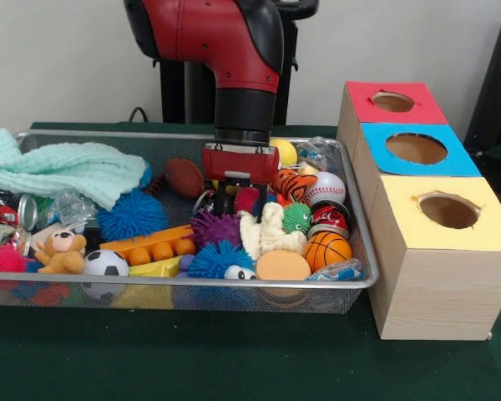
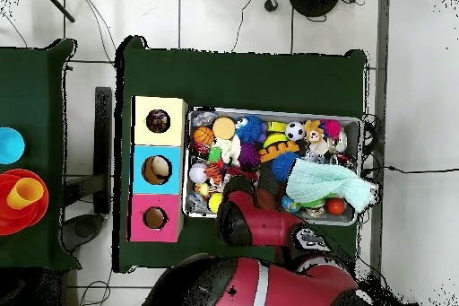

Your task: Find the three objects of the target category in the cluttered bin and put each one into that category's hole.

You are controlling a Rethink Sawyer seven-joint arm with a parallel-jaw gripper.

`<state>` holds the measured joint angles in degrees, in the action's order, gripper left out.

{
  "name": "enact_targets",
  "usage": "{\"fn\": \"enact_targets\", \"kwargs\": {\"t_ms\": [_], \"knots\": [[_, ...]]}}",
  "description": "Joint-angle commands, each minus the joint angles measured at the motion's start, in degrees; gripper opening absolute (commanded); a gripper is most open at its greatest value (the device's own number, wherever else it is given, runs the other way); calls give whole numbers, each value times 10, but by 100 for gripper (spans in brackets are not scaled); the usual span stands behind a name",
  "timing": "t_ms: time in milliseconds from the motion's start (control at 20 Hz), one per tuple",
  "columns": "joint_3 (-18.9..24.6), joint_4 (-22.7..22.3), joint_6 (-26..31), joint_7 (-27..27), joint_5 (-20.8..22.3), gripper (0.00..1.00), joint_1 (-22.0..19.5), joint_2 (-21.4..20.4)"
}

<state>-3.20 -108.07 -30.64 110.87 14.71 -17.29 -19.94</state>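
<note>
The wire-mesh bin (image 1: pixel 361 219) is full of toys; it also shows in the overhead view (image 2: pixel 269 111). A whitish-grey crinkly wad (image 1: pixel 70 206) lies at the left, under the mint towel's edge. A clear, bluish wad (image 1: pixel 337 270) lies at the front right corner. Another clear crinkly wad (image 1: pixel 316 152) lies at the back right. My gripper (image 1: pixel 230 199) hangs low in the bin's middle, above a purple spiky ball (image 1: pixel 215 227), beside a red fuzzy ball (image 1: pixel 247 199). In the overhead view the arm (image 2: pixel 249 223) hides it. The yellow-topped box's hole (image 1: pixel 448 210) (image 2: pixel 159 120) shows nothing inside.
A mint waffle towel (image 1: pixel 63 167) covers the bin's left back. A cream plush toy (image 1: pixel 265 232), a basketball (image 1: pixel 326 249), a baseball (image 1: pixel 325 189) and a soccer ball (image 1: pixel 105 263) crowd the bin. Blue-topped (image 1: pixel 416 149) and red-topped (image 1: pixel 392 102) boxes stand behind the yellow one.
</note>
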Motion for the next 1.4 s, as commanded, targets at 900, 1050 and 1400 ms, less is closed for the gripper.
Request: {"fn": "enact_targets", "kwargs": {"t_ms": [900, 1050, 1400], "knots": [[-28, 44, -90, 83, -78, 0, 13, 88], [-48, 18, -58, 84, -70, 0, -3, 53], [-80, -21, 14, 65, -33, 0, -25, -33]]}}
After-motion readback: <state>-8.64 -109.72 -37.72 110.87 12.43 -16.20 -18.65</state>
